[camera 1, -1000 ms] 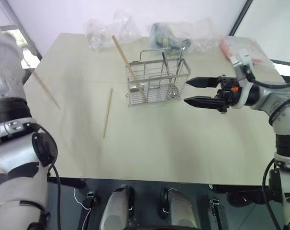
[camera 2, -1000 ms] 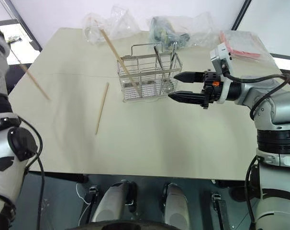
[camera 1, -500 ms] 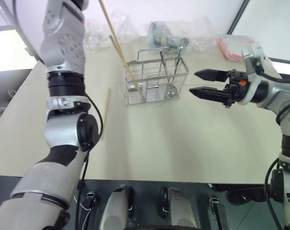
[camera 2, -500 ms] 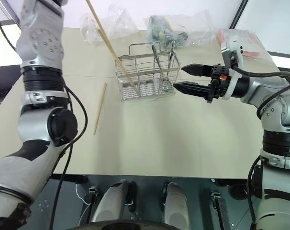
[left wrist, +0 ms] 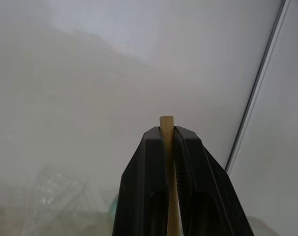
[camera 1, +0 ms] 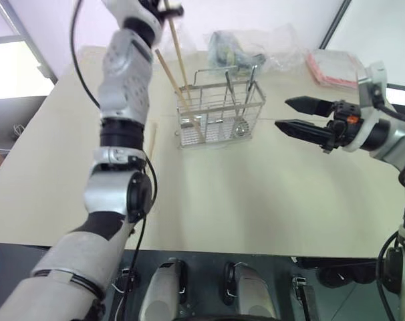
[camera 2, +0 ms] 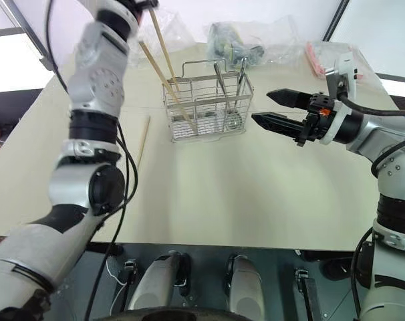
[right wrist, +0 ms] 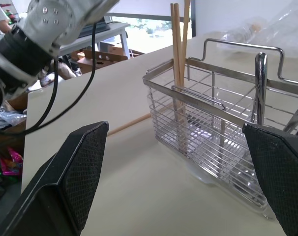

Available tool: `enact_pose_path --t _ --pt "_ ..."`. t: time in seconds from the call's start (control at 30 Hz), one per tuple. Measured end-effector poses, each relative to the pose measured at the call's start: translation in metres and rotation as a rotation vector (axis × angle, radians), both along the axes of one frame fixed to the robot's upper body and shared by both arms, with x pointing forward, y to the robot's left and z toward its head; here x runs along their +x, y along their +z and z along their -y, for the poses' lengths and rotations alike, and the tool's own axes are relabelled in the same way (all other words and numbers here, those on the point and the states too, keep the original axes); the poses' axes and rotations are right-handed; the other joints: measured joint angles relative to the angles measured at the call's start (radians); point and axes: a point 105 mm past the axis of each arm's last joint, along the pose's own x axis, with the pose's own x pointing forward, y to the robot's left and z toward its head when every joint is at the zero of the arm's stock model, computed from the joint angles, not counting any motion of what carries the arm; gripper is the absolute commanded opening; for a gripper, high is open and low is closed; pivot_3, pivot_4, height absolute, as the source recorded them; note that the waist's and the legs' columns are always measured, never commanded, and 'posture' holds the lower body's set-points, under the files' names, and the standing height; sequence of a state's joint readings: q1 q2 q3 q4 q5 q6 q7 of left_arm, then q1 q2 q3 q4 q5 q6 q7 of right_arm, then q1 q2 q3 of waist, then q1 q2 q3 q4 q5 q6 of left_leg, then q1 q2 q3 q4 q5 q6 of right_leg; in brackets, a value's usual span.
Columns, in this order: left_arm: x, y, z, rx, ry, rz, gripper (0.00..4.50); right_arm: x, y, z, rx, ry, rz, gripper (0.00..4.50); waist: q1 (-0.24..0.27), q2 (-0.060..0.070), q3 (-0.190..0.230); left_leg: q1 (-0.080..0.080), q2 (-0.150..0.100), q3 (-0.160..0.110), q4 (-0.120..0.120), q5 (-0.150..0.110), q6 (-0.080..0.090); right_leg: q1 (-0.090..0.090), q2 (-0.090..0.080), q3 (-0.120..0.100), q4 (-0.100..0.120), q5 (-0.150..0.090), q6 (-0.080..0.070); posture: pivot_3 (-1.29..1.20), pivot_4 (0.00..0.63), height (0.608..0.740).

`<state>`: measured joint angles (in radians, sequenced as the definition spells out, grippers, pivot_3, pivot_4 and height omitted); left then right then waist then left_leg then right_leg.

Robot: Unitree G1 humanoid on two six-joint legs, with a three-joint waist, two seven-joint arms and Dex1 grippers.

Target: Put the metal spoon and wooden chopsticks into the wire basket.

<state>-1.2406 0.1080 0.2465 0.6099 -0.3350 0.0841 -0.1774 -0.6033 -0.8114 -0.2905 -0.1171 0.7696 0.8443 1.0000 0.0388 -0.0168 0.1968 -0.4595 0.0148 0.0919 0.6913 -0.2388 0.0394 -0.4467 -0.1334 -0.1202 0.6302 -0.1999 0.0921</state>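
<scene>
The wire basket stands on the table's far middle. Two wooden chopsticks lean close together in its left compartment. My left gripper is raised above that end, shut on a third chopstick whose lower end reaches the basket's rim beside the leaning ones. A fourth chopstick lies flat on the table left of the basket, partly behind my left arm. The metal spoon stands in the basket's right end. My right gripper hovers just right of the basket, open and empty, pointing at it.
Clear plastic bags lie behind the basket along the table's far edge. A red-and-clear packet sits at the far right. The tan table is bare in front of the basket.
My left arm has swung right from over the table's left side to above the basket, carrying its chopstick along. The right gripper stays open, drawn slightly back to the right.
</scene>
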Motion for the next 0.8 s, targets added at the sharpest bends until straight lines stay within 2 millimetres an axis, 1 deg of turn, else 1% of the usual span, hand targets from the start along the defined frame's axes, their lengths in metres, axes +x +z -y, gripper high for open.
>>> enact_pose_path --t 0.07,0.13,0.2,0.23,0.37,0.43,0.47,0.53,0.6,0.63,0.67,0.73,0.77,0.8 --pt "0.000 -0.013 0.008 0.029 -0.012 -0.024 0.03 0.000 0.001 0.001 0.003 -0.004 0.002 4.50 -0.001 0.000 0.000 -0.001 0.000 -0.001 0.001 -0.001 0.002 0.000 0.000 0.000 0.000 0.000 0.000 0.00 0.150 0.699" --pt "-0.004 -0.015 0.013 0.054 -0.014 -0.009 0.03 0.000 0.001 0.001 0.005 -0.006 0.004 4.50 -0.001 0.000 0.000 -0.001 0.000 -0.001 0.001 -0.001 0.002 0.000 0.000 0.000 0.000 0.000 0.000 0.00 0.150 0.699" --pt "-0.008 -0.014 0.016 0.073 -0.015 0.007 0.82 0.000 0.002 0.001 0.007 -0.006 0.004 4.50 0.000 0.000 0.000 -0.001 0.000 -0.001 0.002 -0.001 0.002 0.000 0.000 0.000 0.000 0.000 0.000 0.00 0.150 0.699" --pt "-0.011 -0.014 0.017 0.069 -0.019 0.016 1.14 0.000 0.002 0.001 0.010 -0.005 0.004 4.50 0.000 0.000 0.000 -0.001 0.000 -0.001 0.002 -0.002 0.002 0.000 0.000 0.000 0.000 0.000 0.000 0.00 0.150 0.699" --pt "-0.017 -0.016 0.020 0.044 -0.055 0.008 3.18 0.001 0.002 0.002 0.015 -0.008 0.001 4.50 0.000 0.000 0.000 -0.001 0.000 -0.002 0.003 -0.002 0.003 0.000 0.000 0.000 0.000 0.000 0.000 0.00 0.150 0.699" --pt "-0.023 -0.013 0.021 0.035 -0.079 0.005 4.22 0.003 0.002 0.003 0.021 -0.011 0.001 4.50 0.000 0.000 0.000 -0.002 0.000 -0.002 0.004 -0.002 0.004 0.000 0.000 0.000 0.000 0.000 0.000 0.00 0.150 0.699" --pt "-0.027 -0.008 0.021 0.033 -0.088 0.015 4.40 0.003 0.002 0.003 0.023 -0.012 0.000 4.50 0.000 0.000 0.000 -0.002 0.000 -0.002 0.005 -0.002 0.004 0.000 0.000 0.000 0.001 0.000 0.000 0.00 0.150 0.699" --pt "-0.037 0.004 0.018 0.041 -0.097 0.033 4.40 0.004 0.003 0.003 0.024 -0.008 0.001 4.50 -0.001 0.000 0.000 -0.002 0.000 -0.002 0.005 -0.002 0.004 0.000 0.000 0.000 0.001 0.000 0.000 0.00 0.150 0.699" --pt "-0.044 0.020 0.004 0.047 -0.076 0.029 4.40 0.006 0.004 0.003 0.027 -0.008 0.006 4.50 -0.004 0.000 0.000 -0.002 0.001 -0.002 0.005 -0.002 0.004 0.000 0.001 0.000 0.001 0.000 0.000 0.00 0.150 0.699" --pt "-0.046 0.030 -0.008 0.050 -0.048 0.022 4.40 0.006 0.004 0.003 0.027 -0.008 0.007 4.50 -0.005 0.000 0.000 -0.002 0.001 -0.002 0.005 -0.002 0.004 0.000 0.001 0.000 0.001 0.000 0.000 0.00 0.150 0.699" --pt "-0.049 0.045 -0.025 0.048 0.003 0.026 4.40 0.007 0.004 0.003 0.026 -0.011 0.006 4.50 -0.007 0.001 0.000 -0.002 0.002 -0.002 0.005 -0.002 0.004 0.000 0.001 0.000 0.001 0.000 0.000 0.00 0.150 0.699" --pt "-0.057 0.068 -0.055 0.030 0.083 0.031 4.40 0.008 0.003 0.004 0.027 -0.015 0.002 4.50 -0.008 0.001 0.000 -0.001 0.001 -0.002 0.005 -0.002 0.004 0.000 0.001 0.000 0.002 0.000 0.000 0.00 0.150 0.699" --pt "-0.056 0.073 -0.069 0.043 0.125 -0.005 4.40 0.008 0.003 0.003 0.025 -0.009 0.003 4.50 -0.008 0.001 0.000 -0.001 0.001 -0.002 0.005 -0.002 0.004 0.001 0.001 0.000 0.002 0.000 0.001 0.00 0.150 0.699" --pt "-0.052 0.074 -0.089 0.050 0.180 -0.072 4.40 0.009 0.004 0.002 0.026 0.000 0.005 4.50 -0.008 0.001 0.000 -0.001 0.001 -0.002 0.005 -0.002 0.004 0.001 0.001 0.000 0.002 0.000 0.001 0.00 0.150 0.699"
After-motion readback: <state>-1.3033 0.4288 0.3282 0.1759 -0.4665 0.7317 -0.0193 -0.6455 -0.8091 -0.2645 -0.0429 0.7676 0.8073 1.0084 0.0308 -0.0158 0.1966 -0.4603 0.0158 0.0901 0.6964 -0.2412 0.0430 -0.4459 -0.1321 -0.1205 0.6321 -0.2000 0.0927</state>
